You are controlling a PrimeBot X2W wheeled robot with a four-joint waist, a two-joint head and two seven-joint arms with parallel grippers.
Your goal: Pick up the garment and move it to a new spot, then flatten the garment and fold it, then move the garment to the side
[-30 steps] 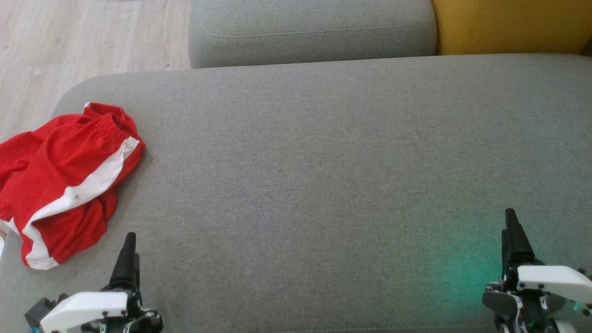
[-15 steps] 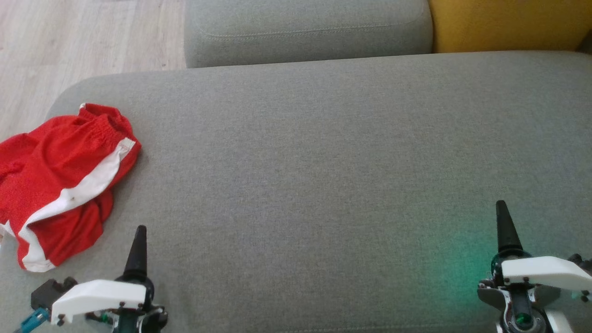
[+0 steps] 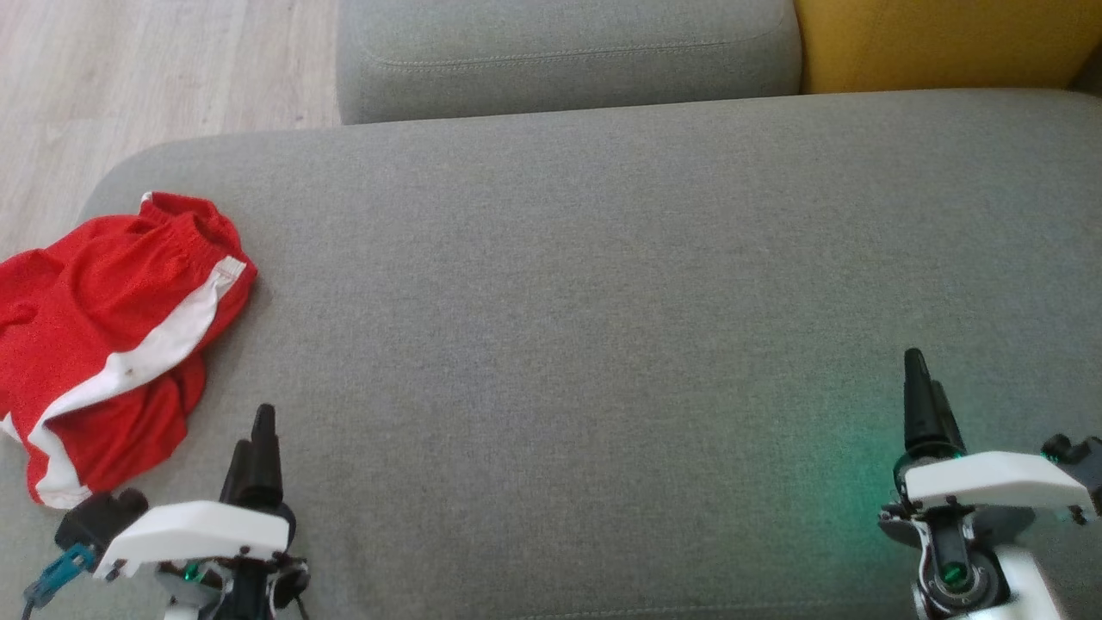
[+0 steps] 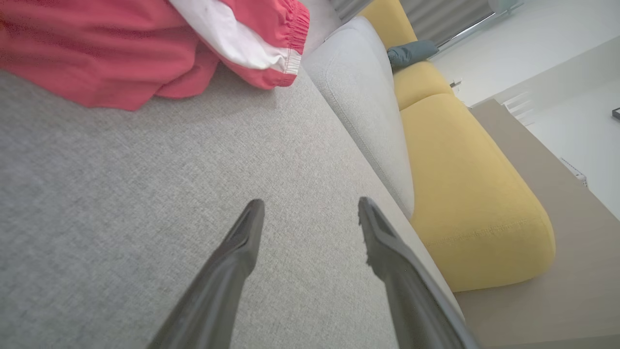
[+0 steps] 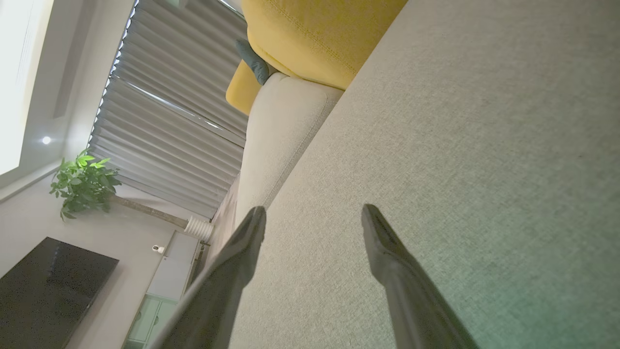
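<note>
Garment point(image 3: 103, 327): red shorts with a white side stripe and an elastic waistband, lying crumpled in a loose heap, not flattened and not folded. Position: far left end of the grey seat cushion point(image 3: 560, 301), near its rounded corner; the cloth runs out of the head view at the left edge. Nothing is touching it.

Left gripper point(image 3: 256, 439): low at the left of the head view, just beside the lower hem of the shorts but apart from them. In the left wrist view the left gripper point(image 4: 310, 208) has its jaws spread wide and empty, with bare grey fabric between them; the garment point(image 4: 97, 58) lies ahead and to the upper left there, white stripe and gathered waistband showing.

Right gripper point(image 3: 923, 387): low at the right, well apart from the garment. In the right wrist view the right gripper point(image 5: 314, 211) has its jaws released as well, parted over plain cushion and holding nothing. A green glow point(image 3: 852, 491) falls on the fabric beside it.

Surroundings: grey back cushion point(image 3: 560, 52) beyond the seat, yellow cushion point(image 3: 938, 43) to its right, pale wooden floor point(image 3: 155, 77) at upper left. The right wrist view also takes in window blinds point(image 5: 160, 97), a potted plant point(image 5: 82, 184) and a dark screen point(image 5: 43, 286).
</note>
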